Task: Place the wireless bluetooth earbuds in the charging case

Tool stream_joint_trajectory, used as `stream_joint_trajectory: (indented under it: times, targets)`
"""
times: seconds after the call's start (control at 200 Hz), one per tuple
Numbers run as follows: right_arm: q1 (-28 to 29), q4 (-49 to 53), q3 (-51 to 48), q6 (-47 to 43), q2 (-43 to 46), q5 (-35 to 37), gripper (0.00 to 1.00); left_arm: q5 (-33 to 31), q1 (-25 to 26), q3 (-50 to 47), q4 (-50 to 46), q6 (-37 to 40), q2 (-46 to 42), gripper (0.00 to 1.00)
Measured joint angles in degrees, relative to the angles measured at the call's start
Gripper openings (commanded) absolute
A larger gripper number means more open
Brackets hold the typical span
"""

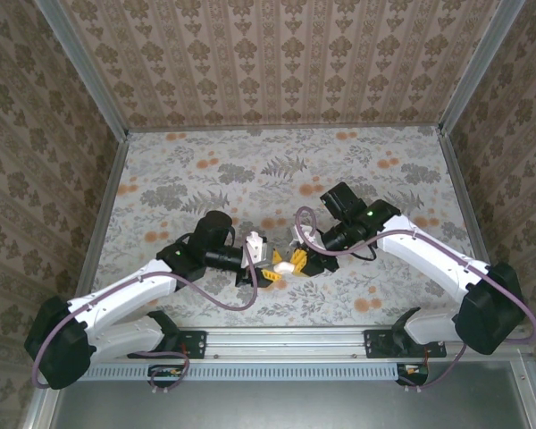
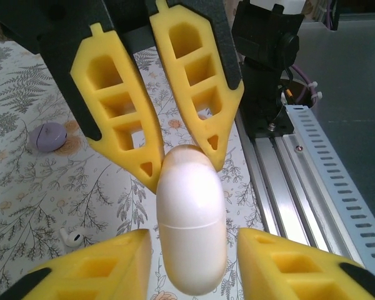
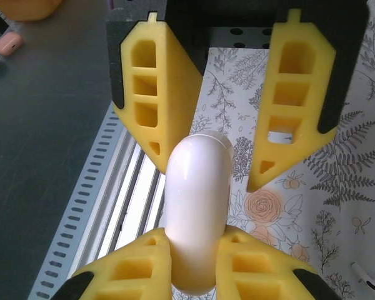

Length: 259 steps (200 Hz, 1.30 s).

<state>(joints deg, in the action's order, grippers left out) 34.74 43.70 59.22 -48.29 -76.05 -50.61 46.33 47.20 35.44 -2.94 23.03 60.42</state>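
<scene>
From above, the left gripper [image 1: 270, 270] and right gripper [image 1: 300, 259] meet tip to tip over the table [image 1: 250, 161], with the charging case [image 1: 285, 265] bridging them. In the left wrist view the case [image 2: 190, 219] lies lengthwise between the left gripper's own fingers [image 2: 112, 269] with a thin gap on each side — jaws released, bracketing it without pressing. Just ahead, the right gripper [image 2: 184, 175] pinches the case's far end. The lid seam is shut. On the table left of these fingers lies one earbud [image 2: 72, 237], and farther ahead-left a purple disc [image 2: 50, 136]. In the right wrist view the right gripper's fingers [image 3: 131, 269] are clenched on the case [image 3: 197, 206], pads on both flanks, and the left gripper's jaws ahead stand wide of its tip. A white sliver [image 3: 365, 275] right of the fingers may be the second earbud — too cropped to tell. As I judge it, nothing is inserted yet: the lid must be opened, then both earbuds seated.
</scene>
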Motion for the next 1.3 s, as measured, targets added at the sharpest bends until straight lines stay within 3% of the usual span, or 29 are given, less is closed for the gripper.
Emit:
stream_joint_trajectory:
  times: [0.24,0.355,0.47,0.645,0.77,0.96,1.295]
  targets:
    - [0.0,-0.3,0.0,0.0,0.0,0.2,0.16,-0.1,0.0,0.0,0.0,-0.1,0.0,0.24]
    - [0.0,-1.9,-0.6,0.6,1.1,1.3,0.36,-0.7,0.0,0.0,0.7,-0.1,0.0,0.23]
    - [-0.4,-8.0,-5.3,4.7,6.7,3.1,0.48,-1.2,0.1,-0.6,3.8,-1.6,0.0,0.22]
    - [-2.9,-19.6,-16.3,12.0,19.2,3.4,0.56,-2.1,0.3,-4.5,12.1,-6.1,-0.2,0.22]
    - [-4.1,-27.3,-21.3,17.5,23.5,2.2,0.56,-2.6,0.7,-5.8,15.6,-8.6,-0.2,0.21]
    - [-4.2,-35.6,-23.3,24.2,23.3,-0.2,0.56,-2.9,0.8,-5.9,20.2,-10.9,-0.2,0.21]
    - [-4.3,-41.0,-23.3,27.5,20.3,-3.5,0.38,-2.8,0.9,-5.9,21.9,-12.0,-0.2,0.21]
